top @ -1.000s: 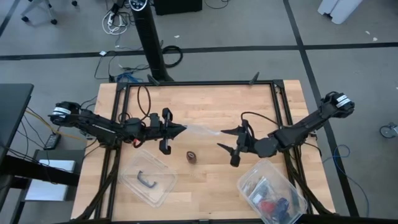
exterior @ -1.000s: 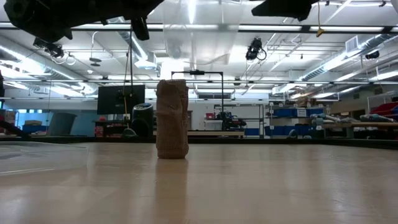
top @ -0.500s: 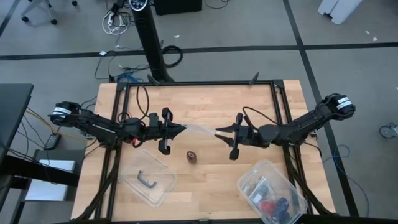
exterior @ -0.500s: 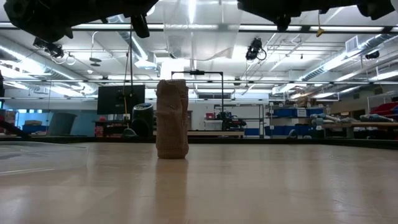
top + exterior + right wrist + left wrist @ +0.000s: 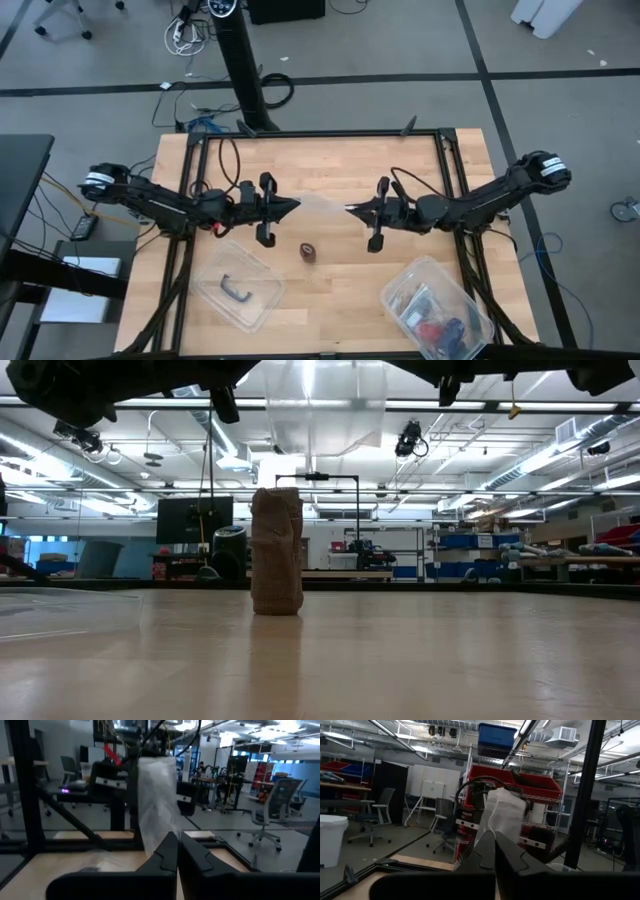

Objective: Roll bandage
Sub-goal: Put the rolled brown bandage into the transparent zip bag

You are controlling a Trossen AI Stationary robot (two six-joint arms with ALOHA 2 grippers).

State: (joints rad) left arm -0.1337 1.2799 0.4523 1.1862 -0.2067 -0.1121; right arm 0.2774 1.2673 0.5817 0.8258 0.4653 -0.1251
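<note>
The bandage point(image 5: 308, 252) is a small brown roll standing on end on the table, in front of both arms; the low view shows the bandage point(image 5: 277, 550) upright. Above the table, a clear plastic bag point(image 5: 323, 207) spans between my two grippers. My left gripper point(image 5: 295, 207) is shut on its left end and my right gripper point(image 5: 352, 210) is shut on its right end. The bag point(image 5: 322, 410) hangs high above the roll in the low view. My left gripper pinches the bag's left end point(image 5: 496, 831) between its two shut fingertips, coming level from the table's left. The bag is lifted clear of the table and spreads out beyond the fingers. My right gripper pinches the bag's right end point(image 5: 170, 834) between its two shut fingertips, coming roughly level from the table's right. The bag point(image 5: 157, 795) stretches away from the fingers toward the other arm, clear of the table.
A clear tub with a black handle piece point(image 5: 240, 290) sits near the front left. Another clear tub with mixed items point(image 5: 437, 310) sits at the front right. A black frame point(image 5: 320, 133) borders the table.
My right gripper has moved toward the table's left to the bag's free end, turned to point at it, and shut on it. The left gripper, the bag's left end and the bandage roll have stayed where they were.
</note>
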